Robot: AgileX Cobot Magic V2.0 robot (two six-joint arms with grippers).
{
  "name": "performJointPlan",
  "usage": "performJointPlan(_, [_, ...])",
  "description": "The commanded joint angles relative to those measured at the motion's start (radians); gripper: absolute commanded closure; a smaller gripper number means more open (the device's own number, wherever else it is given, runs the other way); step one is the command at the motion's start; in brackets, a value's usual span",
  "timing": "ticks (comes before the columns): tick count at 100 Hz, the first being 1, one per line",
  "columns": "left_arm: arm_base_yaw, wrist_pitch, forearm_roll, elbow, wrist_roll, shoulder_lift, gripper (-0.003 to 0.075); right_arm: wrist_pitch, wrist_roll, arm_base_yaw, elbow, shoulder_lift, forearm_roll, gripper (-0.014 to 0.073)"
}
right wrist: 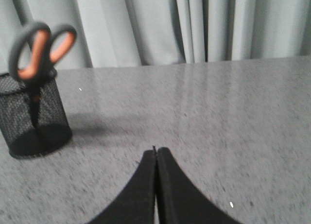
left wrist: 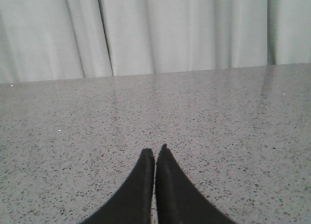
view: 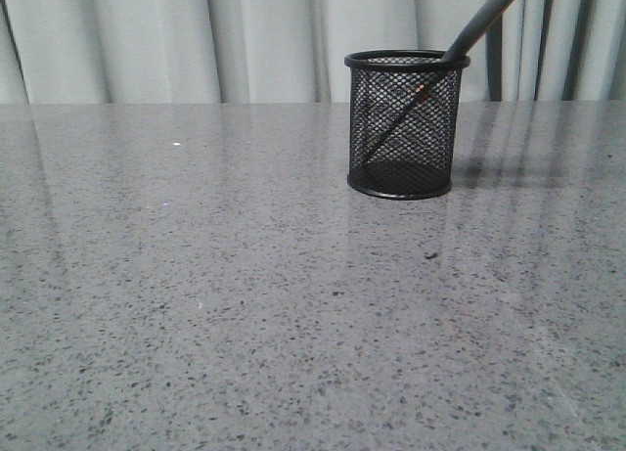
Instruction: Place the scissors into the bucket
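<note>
The black wire-mesh bucket (view: pixel 404 124) stands upright on the grey speckled table, right of centre in the front view. The scissors (view: pixel 479 24) stand in it blades down, leaning right, with the handles sticking out above the rim. In the right wrist view the bucket (right wrist: pixel 33 118) holds the scissors (right wrist: pixel 42 45), whose grey handles show orange lining. My right gripper (right wrist: pixel 156 150) is shut and empty, well away from the bucket. My left gripper (left wrist: pixel 154 149) is shut and empty over bare table. Neither gripper shows in the front view.
The grey speckled table (view: pixel 245 294) runs back to a pale pleated curtain (view: pixel 196 40). A small white speck (right wrist: pixel 231 204) lies on the table near my right gripper.
</note>
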Motion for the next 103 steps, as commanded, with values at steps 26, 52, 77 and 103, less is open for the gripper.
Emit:
performJointPlan(26, [0.000, -0.073, -0.009, 0.017, -0.009, -0.027, 0.0741, 0.022, 0.062, -0.010, 0.116, -0.193, -0.136, 0.0662])
performJointPlan(52, [0.000, -0.073, -0.009, 0.017, -0.009, -0.027, 0.0741, 0.018, 0.062, -0.011, 0.116, -0.193, -0.159, 0.0662])
performJointPlan(77, [0.000, -0.073, -0.009, 0.017, -0.009, -0.027, 0.0741, 0.018, 0.062, -0.011, 0.116, -0.193, -0.159, 0.0662])
performJointPlan(103, [0.000, -0.073, -0.009, 0.017, -0.009, -0.027, 0.0741, 0.018, 0.062, -0.011, 0.116, -0.193, -0.159, 0.0662])
